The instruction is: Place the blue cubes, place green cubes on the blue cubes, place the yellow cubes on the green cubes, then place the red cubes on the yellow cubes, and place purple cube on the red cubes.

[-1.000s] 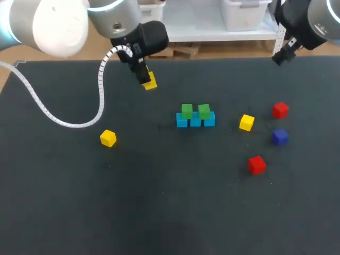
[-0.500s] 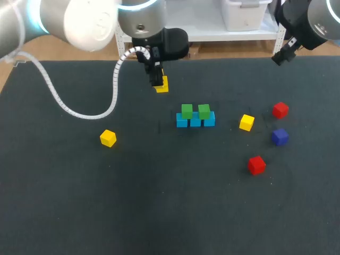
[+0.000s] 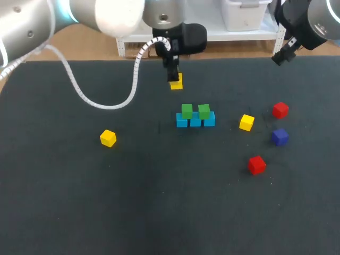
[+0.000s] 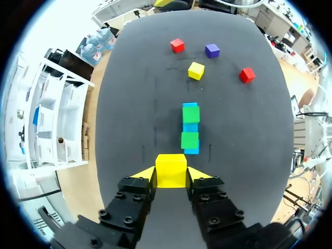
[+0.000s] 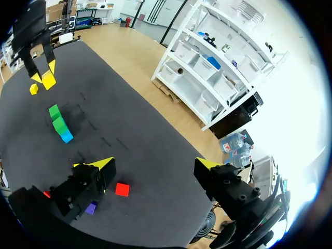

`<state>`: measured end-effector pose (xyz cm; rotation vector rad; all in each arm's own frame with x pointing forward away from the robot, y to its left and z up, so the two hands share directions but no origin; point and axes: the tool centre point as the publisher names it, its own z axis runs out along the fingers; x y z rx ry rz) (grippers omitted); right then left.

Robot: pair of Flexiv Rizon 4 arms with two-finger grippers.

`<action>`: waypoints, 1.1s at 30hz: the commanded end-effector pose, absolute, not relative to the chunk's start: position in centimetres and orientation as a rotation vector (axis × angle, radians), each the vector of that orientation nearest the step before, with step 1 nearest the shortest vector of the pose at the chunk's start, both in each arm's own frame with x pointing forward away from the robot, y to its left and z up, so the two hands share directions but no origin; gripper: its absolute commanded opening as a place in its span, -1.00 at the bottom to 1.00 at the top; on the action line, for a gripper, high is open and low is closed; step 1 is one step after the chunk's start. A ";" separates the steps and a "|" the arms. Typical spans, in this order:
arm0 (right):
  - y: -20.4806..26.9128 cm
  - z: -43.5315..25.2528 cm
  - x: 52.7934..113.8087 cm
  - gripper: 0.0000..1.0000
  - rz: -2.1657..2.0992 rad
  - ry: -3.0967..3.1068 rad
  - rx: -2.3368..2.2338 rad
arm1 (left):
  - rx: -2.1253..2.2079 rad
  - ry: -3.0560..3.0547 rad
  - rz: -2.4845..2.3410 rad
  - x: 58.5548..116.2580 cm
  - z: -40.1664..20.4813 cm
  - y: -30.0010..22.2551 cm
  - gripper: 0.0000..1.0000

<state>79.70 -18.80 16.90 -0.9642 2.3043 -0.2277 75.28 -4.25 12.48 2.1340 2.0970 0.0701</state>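
Note:
Three blue cubes [image 3: 195, 120] lie in a row mid-table with two green cubes [image 3: 186, 111] on top of them. My left gripper [image 3: 173, 74] hangs just behind that row, shut on a yellow cube [image 3: 176, 82]. From the left wrist the held yellow cube [image 4: 171, 170] fills the gap between the fingers, and the green cubes [image 4: 191, 114] lie ahead of it. Another yellow cube [image 3: 246, 122], two red cubes [image 3: 280, 110] [image 3: 256, 164] and a purple cube [image 3: 279, 136] sit to the right. My right gripper [image 3: 280, 57] stands open high over the far right edge, nothing between its fingers [image 5: 106, 165].
A third yellow cube [image 3: 108, 138] lies alone on the left part of the dark mat [image 3: 159, 202]. The left arm's white cable [image 3: 101, 103] loops over the mat's far left. The red cube [image 5: 122, 189] near the right gripper shows in the right wrist view.
My left gripper has carried the yellow cube to the right along the back of the table, now nearly behind the blue and green cubes. The right arm has stayed still.

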 end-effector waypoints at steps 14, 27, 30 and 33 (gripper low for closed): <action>-18.8 16.8 79.6 1.00 -0.233 2.300 -0.959 | 2.104 2.097 0.094 75.2 13.0 -4.6 -1.00; -18.8 16.8 79.6 1.00 -0.233 2.300 -0.959 | 2.274 2.062 0.000 76.2 13.0 -6.8 -1.00; -18.8 16.8 79.6 1.00 -0.233 2.300 -0.959 | 2.290 2.064 -0.021 76.6 13.0 -7.1 -1.00; -18.8 16.8 79.6 1.00 -0.233 2.300 -0.959 | 2.289 2.104 -0.044 76.7 13.2 -7.2 -1.00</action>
